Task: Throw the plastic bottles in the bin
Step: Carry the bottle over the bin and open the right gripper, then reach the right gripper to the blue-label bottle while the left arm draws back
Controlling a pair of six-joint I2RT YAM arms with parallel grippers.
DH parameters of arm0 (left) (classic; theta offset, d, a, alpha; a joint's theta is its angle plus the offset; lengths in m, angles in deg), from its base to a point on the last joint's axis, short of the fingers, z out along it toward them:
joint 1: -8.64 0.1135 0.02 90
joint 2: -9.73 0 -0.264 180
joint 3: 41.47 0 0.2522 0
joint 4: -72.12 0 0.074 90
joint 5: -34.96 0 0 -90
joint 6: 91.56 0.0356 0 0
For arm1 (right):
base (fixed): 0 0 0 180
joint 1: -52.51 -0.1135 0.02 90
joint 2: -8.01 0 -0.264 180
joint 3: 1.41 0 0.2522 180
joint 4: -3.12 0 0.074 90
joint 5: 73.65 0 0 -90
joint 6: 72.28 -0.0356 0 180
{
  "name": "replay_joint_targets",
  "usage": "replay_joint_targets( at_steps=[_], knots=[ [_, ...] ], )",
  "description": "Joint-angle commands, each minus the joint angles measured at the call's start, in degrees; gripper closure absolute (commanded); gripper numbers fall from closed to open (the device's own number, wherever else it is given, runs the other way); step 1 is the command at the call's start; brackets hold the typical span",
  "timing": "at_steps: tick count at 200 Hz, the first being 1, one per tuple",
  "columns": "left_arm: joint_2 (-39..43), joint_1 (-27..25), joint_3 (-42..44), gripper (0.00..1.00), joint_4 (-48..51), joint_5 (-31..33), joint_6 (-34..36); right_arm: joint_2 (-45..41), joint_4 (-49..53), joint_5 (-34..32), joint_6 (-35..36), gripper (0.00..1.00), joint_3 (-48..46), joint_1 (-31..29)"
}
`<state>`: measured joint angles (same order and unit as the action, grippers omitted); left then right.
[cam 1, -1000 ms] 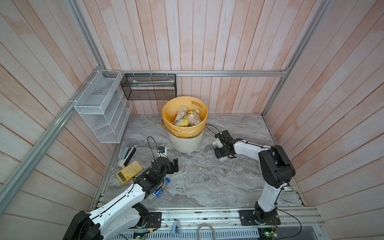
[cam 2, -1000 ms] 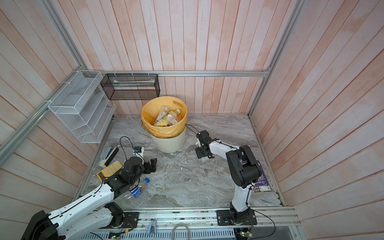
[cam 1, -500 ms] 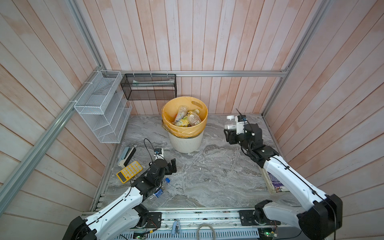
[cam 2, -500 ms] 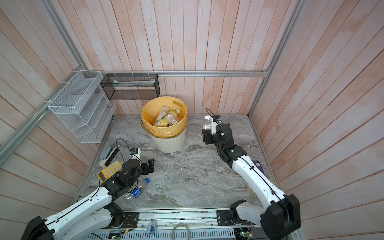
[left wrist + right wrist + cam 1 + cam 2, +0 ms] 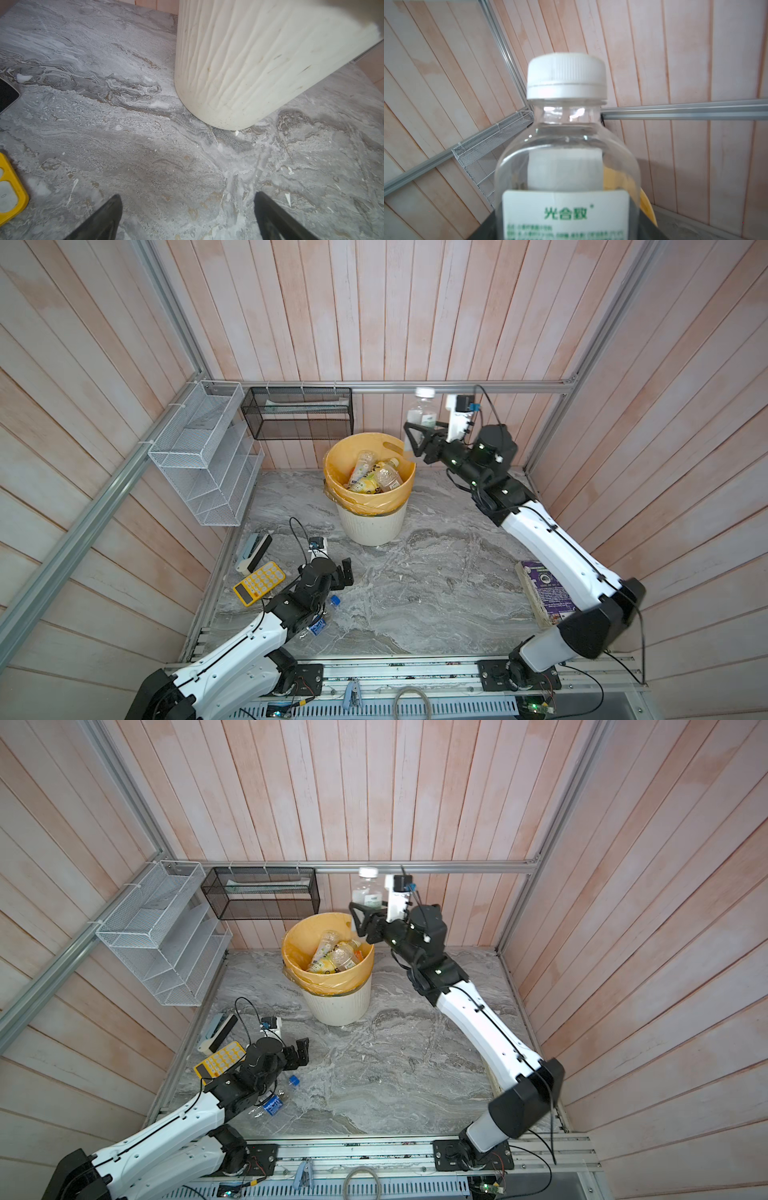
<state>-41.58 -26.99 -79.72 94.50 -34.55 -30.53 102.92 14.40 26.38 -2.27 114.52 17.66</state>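
Bin (image 5: 370, 526) stands centre-rear on desk (image 5: 436, 593), bottles (image 5: 376, 479) in it. One bottle (image 5: 420, 414) above its right rim. Calculator (image 5: 258, 583) front left; book (image 5: 546, 593) right; racks (image 5: 203, 456) rear left.

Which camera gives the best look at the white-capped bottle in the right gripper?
The right wrist view: the bottle fills it, cap and green-printed label clear. Both top views show it small and upright in the right gripper, near the rim of the bin. The left wrist view misses it.
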Motion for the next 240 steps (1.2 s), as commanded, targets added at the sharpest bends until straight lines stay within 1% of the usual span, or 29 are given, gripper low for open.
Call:
replay_joint_targets(
  at_steps=[1,8,17,29,40,71,89,112,137,154,171,184,214,240],
  knots=[
    [0.0,0.3,-0.6,0.0,2.0,-0.9,-0.6,13.2,20.1,3.1,3.9,0.22,13.9,-2.1],
    [0.2,0.2,-0.7,0.0,2.4,-0.7,-0.5,15.6,24.0,2.1,4.5,0.19,17.3,-2.3],
    [0.4,0.2,-1.0,0.0,3.0,-0.5,-0.4,16.7,26.0,-0.3,4.8,0.12,19.0,-2.3],
    [0.8,0.2,-1.2,0.0,3.7,-0.3,-0.3,15.3,25.2,-3.6,5.2,0.06,17.9,-2.2],
    [1.1,0.2,-1.3,0.0,4.1,-0.1,-0.2,12.5,22.9,-5.6,5.5,0.0,14.9,-2.3],
    [1.8,0.2,-1.3,0.0,4.1,0.0,-0.4,2.6,15.5,-11.8,6.3,0.0,4.4,-2.1],
    [1.7,0.2,-1.5,0.0,4.3,-0.1,-0.4,-2.6,11.4,-13.2,6.2,0.0,-2.3,-1.3],
    [1.1,0.2,-2.2,0.0,6.0,0.8,-0.9,-6.7,10.1,-15.1,6.1,0.0,-8.0,0.3],
    [-0.3,0.2,-3.9,0.0,9.6,1.6,-1.9,-10.7,9.3,-15.2,6.0,0.0,-13.7,2.4],
    [-2.1,0.2,-5.8,0.0,13.4,0.7,-2.9,-13.9,8.0,-15.4,5.5,0.0,-19.3,3.7],
    [-3.7,-0.1,-7.1,0.0,16.9,-0.8,-5.2,-17.7,5.5,-14.5,4.7,0.0,-26.1,5.0],
    [-4.3,-1.3,-7.1,0.0,18.3,-1.7,-6.8,-19.8,4.8,-13.4,4.5,0.0,-30.3,5.7],
    [-5.0,-4.7,-7.5,0.0,22.2,-0.9,-10.5,-23.3,4.8,-13.3,5.3,0.0,-39.5,6.7],
    [-4.7,-6.5,-7.6,0.0,25.7,-0.6,-15.4,-26.9,2.7,-10.6,3.1,0.0,-47.3,9.8]
  ],
)
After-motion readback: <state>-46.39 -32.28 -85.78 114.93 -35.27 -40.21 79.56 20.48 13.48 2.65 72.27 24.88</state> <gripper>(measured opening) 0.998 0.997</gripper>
